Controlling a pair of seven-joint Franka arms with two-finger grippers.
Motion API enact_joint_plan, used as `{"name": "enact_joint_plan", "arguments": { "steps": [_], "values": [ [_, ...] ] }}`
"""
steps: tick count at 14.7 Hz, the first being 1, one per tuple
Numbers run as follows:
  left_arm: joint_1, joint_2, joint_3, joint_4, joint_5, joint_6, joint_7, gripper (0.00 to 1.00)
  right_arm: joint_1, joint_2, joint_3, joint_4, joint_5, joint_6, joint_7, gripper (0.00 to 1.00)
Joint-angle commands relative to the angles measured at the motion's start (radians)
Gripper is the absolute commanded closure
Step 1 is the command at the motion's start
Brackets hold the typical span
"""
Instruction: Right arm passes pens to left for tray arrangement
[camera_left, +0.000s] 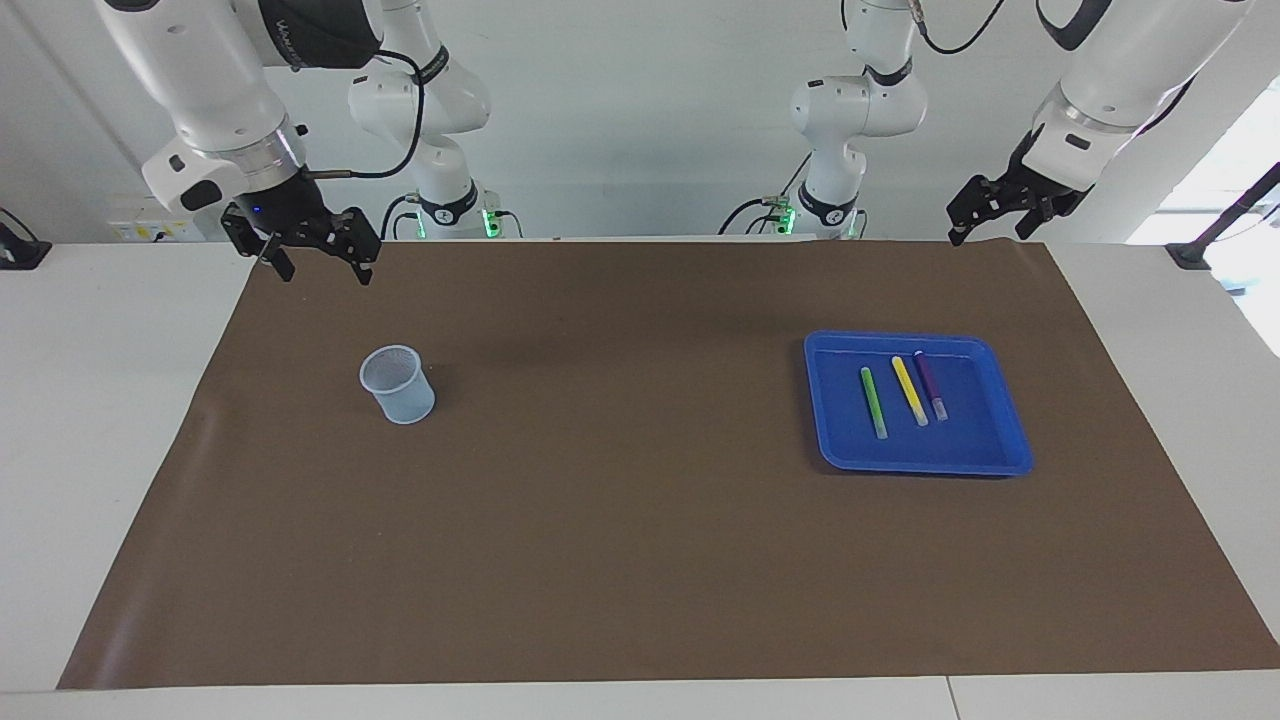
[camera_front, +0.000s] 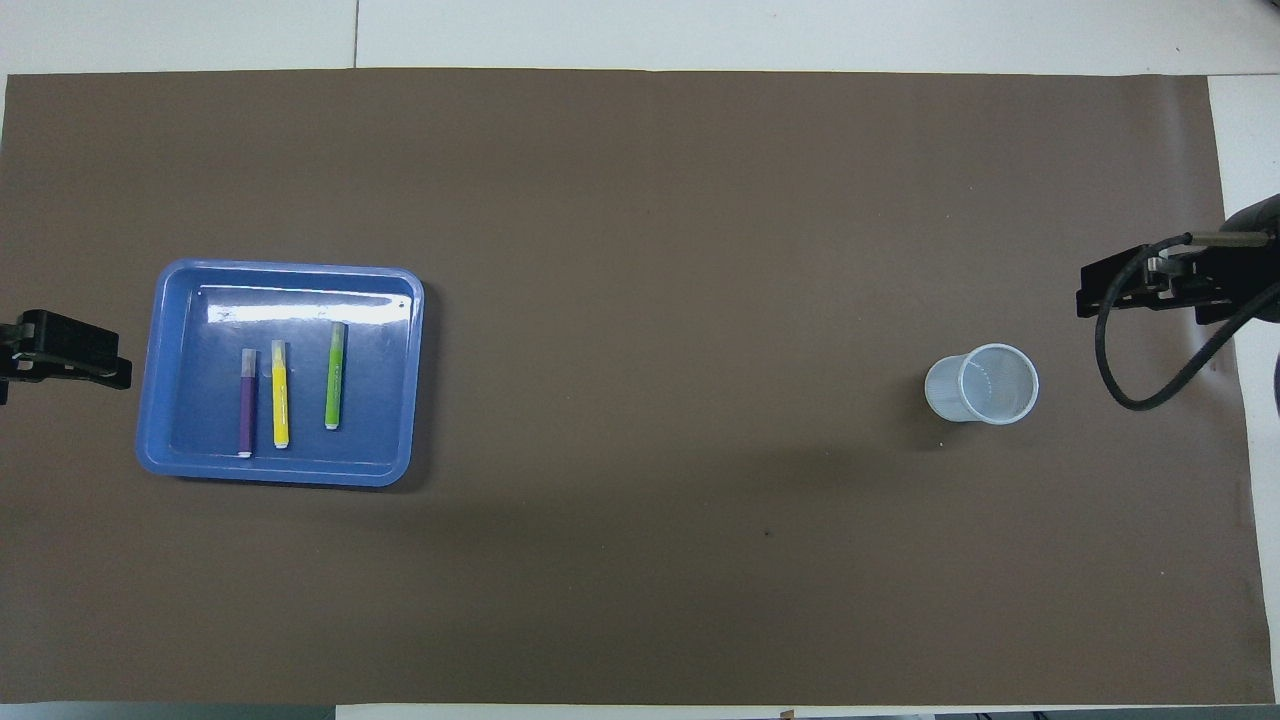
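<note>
Left tool (camera_left: 985, 222) wide, empty, right tool (camera_left: 322, 262) wide, empty, 3 pens (camera_left: 905, 391) in tray (camera_left: 1008, 440)

Watched from 2 high cameras, half a turn apart. Facing view: set across the table (camera_left: 120, 420), looking back at the robots' bases, wide enough for the whole brown mat (camera_left: 640, 560). Overhead view: mounted above the robots' own end, aimed forward and steeply down. Shared between both: the mat, the tray (camera_left: 1005, 440) (camera_front: 415, 380) and the cup (camera_left: 398, 385) (camera_front: 982, 384), with sides swapped.

pale-blue cup (camera_left: 398, 384) upright, brown mat (camera_left: 640, 560)
</note>
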Motion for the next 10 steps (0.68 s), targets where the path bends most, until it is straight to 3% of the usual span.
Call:
{"name": "enact_joint_plan", "arguments": {
  "steps": [1, 4, 10],
  "values": [
    [-0.047, 0.045, 0.028, 0.068, -0.005, -0.031, -0.035, 0.0, -0.01, -0.013, 0.0, -0.012, 0.019, -0.008, -0.023, 0.0],
    [-0.045, 0.048, 0.028, 0.017, -0.007, 0.039, -0.043, 0.0, -0.01, -0.013, 0.0, -0.012, 0.019, -0.008, -0.023, 0.0],
    [-0.037, 0.055, 0.016, 0.048, -0.007, 0.02, -0.045, 0.0, -0.01, -0.013, 0.0, -0.012, 0.019, -0.008, -0.023, 0.0]
  ]
}}
